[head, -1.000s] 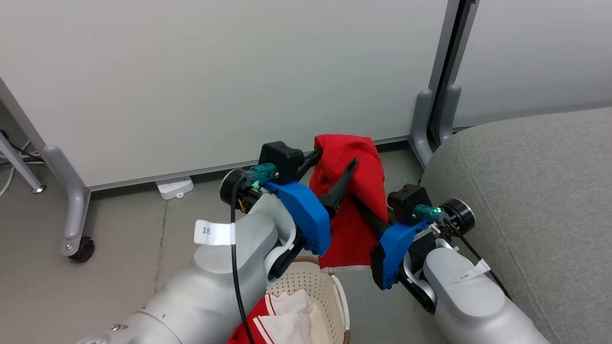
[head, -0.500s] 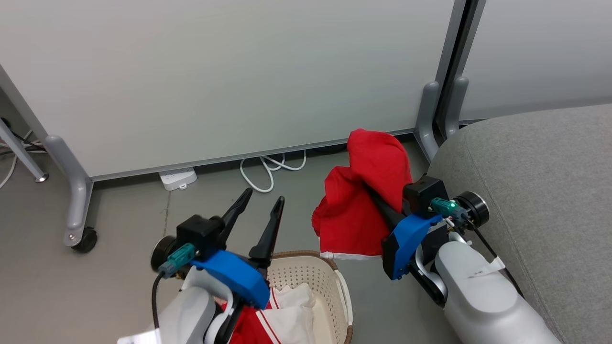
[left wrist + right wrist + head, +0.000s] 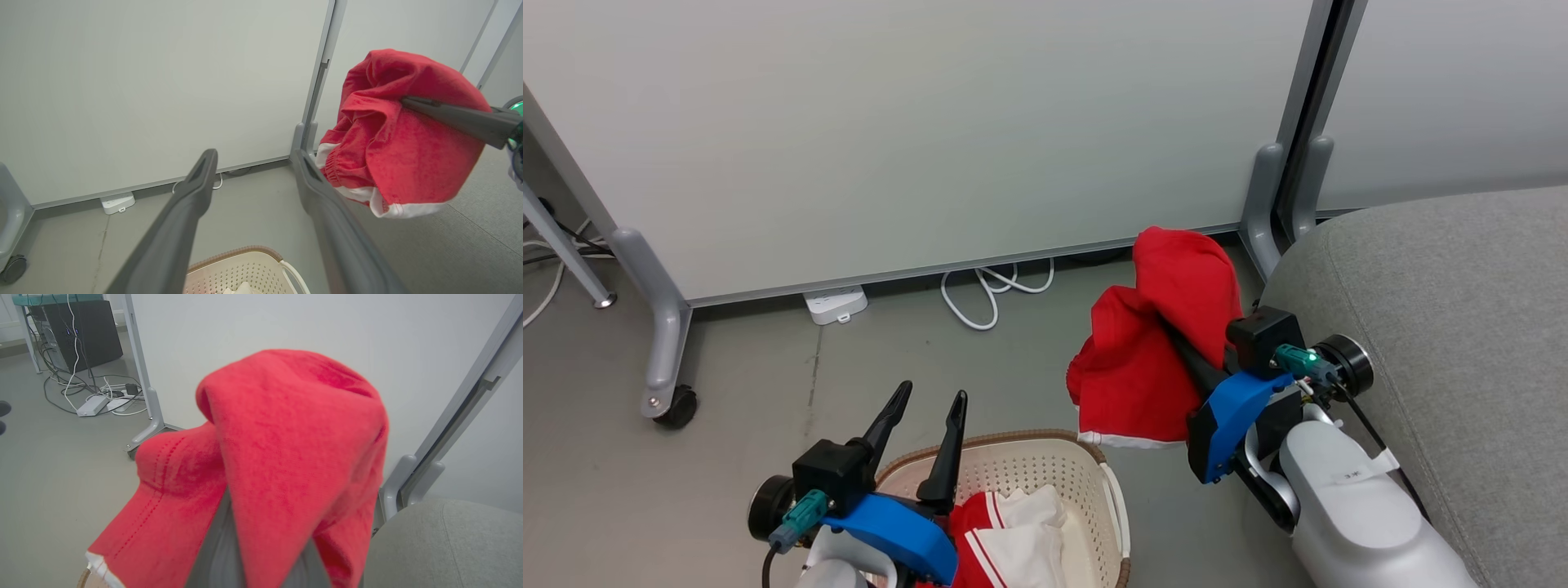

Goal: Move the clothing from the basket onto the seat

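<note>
Head view shows right tool (image 3: 1176,339) clamping clothing (image 3: 1143,376), left tool (image 3: 934,390) wide, empty, by basket (image 3: 1029,437).

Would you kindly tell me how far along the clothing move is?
Done: no garment visible on the seat. In hand: the right gripper is shut on a red garment, lifted beside the seat. Left: red-and-white clothing lies in the basket, by the open left gripper.
</note>
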### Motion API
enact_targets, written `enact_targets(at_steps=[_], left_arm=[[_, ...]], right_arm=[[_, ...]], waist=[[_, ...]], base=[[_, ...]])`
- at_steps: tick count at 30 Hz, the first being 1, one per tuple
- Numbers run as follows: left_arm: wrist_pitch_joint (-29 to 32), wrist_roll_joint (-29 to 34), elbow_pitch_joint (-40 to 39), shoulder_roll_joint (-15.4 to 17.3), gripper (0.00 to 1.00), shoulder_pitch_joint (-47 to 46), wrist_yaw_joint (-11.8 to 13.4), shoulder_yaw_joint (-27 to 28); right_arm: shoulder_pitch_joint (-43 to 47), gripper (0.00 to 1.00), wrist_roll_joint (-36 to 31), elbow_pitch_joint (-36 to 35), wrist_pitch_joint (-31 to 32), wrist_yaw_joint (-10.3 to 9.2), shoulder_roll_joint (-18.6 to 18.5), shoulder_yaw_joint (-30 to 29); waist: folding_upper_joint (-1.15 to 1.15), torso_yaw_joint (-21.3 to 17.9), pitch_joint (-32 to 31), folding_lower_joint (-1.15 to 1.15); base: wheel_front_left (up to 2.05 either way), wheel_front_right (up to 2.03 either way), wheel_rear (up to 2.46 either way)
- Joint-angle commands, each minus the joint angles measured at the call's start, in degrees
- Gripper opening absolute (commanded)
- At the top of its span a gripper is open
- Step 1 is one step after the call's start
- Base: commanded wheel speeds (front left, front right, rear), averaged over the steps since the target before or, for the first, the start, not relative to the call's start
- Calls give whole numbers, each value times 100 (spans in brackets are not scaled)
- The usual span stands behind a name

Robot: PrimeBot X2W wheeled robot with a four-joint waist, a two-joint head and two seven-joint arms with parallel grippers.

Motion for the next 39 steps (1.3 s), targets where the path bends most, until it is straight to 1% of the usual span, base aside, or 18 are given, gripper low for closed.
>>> enact_targets(at_steps=[1, 6, 10, 14, 20, 23, 29, 34, 39], left_arm=[[-15, 47, 0, -14, 100, 75, -30, 72], [-15, 225, 51, -123, 100, 102, -103, 268], [-15, 315, 27, -164, 100, 140, -120, 383], [-15, 396, 19, -202, 100, 87, -146, 431], [-15, 460, -8, -256, 100, -62, -156, 404], [-15, 460, -10, -226, 100, -101, -158, 380], [-15, 434, -38, -188, 100, -188, -159, 305], [-15, 432, -36, -159, 100, -189, -160, 266], [-15, 438, -11, -152, 100, -201, -159, 235]], right_arm=[[99, 0, -29, -47, 9, 1, -17, -24], [159, 0, -72, -192, 87, 1, -5, -92], [206, 0, -105, -292, 117, 1, 14, -135], [223, 0, -145, -390, 159, 1, 23, -156], [258, 0, -184, -523, 222, 1, 18, -207], [253, 0, -193, -577, 235, 1, 26, -221], [309, 0, -221, -638, 236, 1, 26, -305], [359, 0, -221, -669, 231, 1, 25, -360], [450, 0, -224, -710, 215, 1, -4, -447]], waist=[[0, -6, 2, 0], [0, -83, 17, 0], [0, -314, 48, 0], [0, -710, 125, 0], [0, -1455, 278, 0], [0, -1841, 340, 0], [0, -2481, 417, 0], [0, -2881, 443, 0], [0, -3075, 473, 0]], base=[[0, 0, 0], [0, 0, 0], [0, 0, 0], [0, 0, 0], [0, 0, 0], [0, 0, 0], [0, 0, 0], [0, 0, 0], [0, 0, 0]])
